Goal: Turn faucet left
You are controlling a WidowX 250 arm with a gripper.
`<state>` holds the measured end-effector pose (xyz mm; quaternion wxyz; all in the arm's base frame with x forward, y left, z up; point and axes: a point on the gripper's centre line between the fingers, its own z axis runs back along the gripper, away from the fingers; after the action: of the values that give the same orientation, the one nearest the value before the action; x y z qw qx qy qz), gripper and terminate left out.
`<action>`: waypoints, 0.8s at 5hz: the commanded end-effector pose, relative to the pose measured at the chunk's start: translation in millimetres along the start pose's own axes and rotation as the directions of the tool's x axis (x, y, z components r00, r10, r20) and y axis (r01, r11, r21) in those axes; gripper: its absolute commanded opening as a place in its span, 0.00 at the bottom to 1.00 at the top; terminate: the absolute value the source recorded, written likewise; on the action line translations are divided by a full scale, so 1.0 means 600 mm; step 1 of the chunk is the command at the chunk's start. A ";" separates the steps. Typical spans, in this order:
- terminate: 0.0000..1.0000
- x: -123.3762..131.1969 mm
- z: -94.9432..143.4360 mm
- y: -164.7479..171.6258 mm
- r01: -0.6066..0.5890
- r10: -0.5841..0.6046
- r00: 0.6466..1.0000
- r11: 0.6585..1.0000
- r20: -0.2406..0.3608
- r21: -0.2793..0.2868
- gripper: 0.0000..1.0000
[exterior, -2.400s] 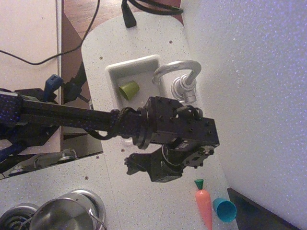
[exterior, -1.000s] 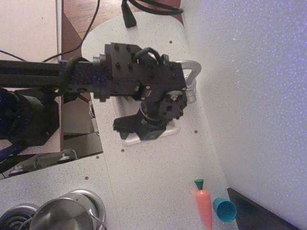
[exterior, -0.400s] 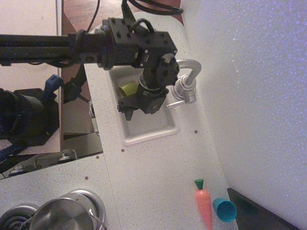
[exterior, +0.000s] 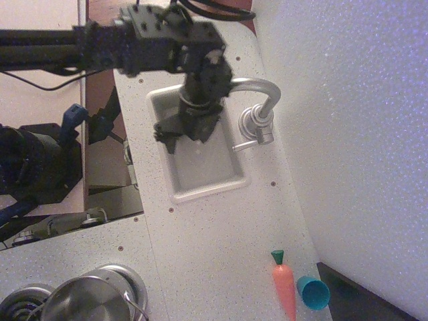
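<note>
Down at the near edge, the steel pot sits on its burner, and the toy carrot and teal cup lie by the wall, exactly where they were a couple of seconds ago. None of that matters to the job.

Moving up the counter, the white sink now shows most of its basin, because the arm has swept away from the near side and travelled up over it. The green cup seen in the basin earlier is hidden under the gripper now.

And here's the action: the gripper hangs over the far end of the sink, just beside the spout of the faucet. Its fingers are blurred and dark, so I can't tell whether they're spread or pinched. The faucet stands at the sink's right rim, spout arching over the basin, seemingly unturned. My read: approach done, the grasp of the green cup comes next.
</note>
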<state>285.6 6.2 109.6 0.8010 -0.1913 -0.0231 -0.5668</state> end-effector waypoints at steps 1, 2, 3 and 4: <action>0.00 -0.004 0.032 -0.006 -0.011 0.011 1.000 0.995 0.000 0.095 1.00; 0.00 -0.015 0.043 -0.017 -0.042 0.041 0.999 0.987 0.009 0.152 1.00; 0.00 -0.019 0.047 -0.026 -0.065 0.062 0.998 0.984 0.026 0.168 1.00; 0.00 -0.030 0.048 -0.007 -0.223 0.207 0.966 0.969 0.153 0.101 1.00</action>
<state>295.1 16.8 112.2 0.8629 -0.2465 -0.1323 -0.4209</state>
